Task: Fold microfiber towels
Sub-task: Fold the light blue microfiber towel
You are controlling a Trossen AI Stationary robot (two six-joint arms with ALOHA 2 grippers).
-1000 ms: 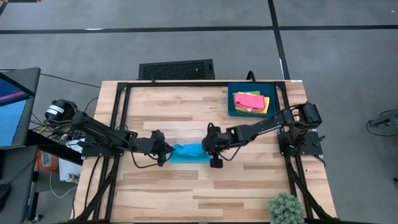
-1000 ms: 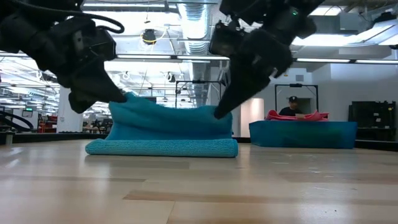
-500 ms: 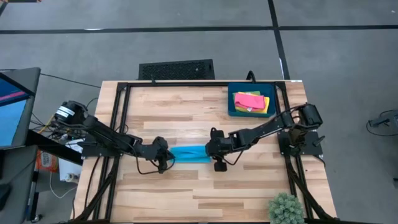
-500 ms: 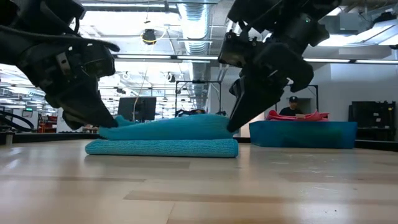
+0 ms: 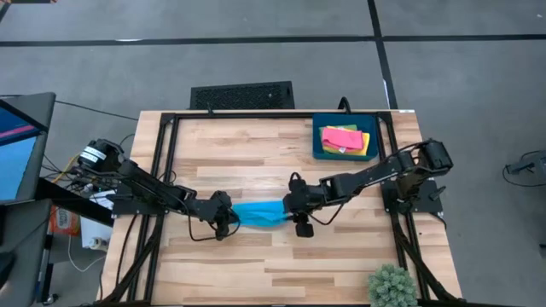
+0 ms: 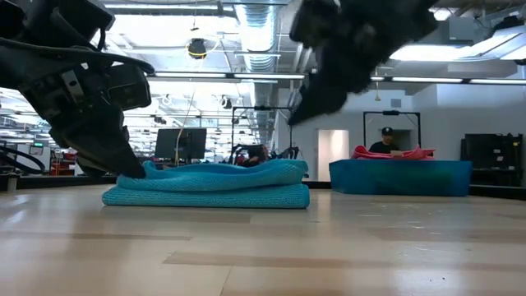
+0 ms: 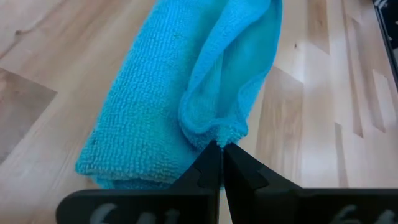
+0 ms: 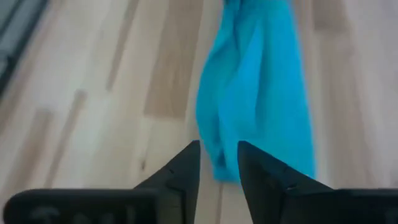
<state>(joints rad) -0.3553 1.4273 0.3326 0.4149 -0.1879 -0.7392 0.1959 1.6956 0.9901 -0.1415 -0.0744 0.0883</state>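
A bright sky-blue microfiber towel (image 5: pixel 260 213) lies folded in layers at the middle of the wooden table, its lower layers flat on the boards (image 6: pixel 205 196). My left gripper (image 5: pixel 229 222) (image 6: pixel 136 170) is at the towel's left end, shut on it. My right gripper (image 5: pixel 288 207) hangs over the towel's right end, raised clear of it (image 6: pixel 300 115). In its wrist view the fingers stand apart (image 8: pixel 217 158) with the towel (image 8: pixel 255 93) below and beyond them. A pink towel (image 5: pixel 339 136) and a yellow one (image 5: pixel 365 141) lie in the dark blue tray (image 5: pixel 320 145). My left gripper pinches a rolled edge of the towel's upper layer (image 7: pixel 219 134) at the towel's left end, between its two fingertips. The fingers come slanting down from the table's left side. The pinched end sits low on the layers beneath, slack, and the towel rests on the table.
The tray stands at the far right of the table (image 6: pixel 403 177). A potted plant (image 5: pixel 392 286) sits at the near right corner. Black frame rails (image 5: pixel 166 170) run along the table's left, far and right sides. A person (image 6: pixel 388 140) shows far off in the room.
My left gripper has sunk toward the table with the towel's upper layer still pinched. My right gripper has let go of the towel's right end and risen clear. The upper layer, held up like a tent a second ago, has dropped flat onto the lower layers.
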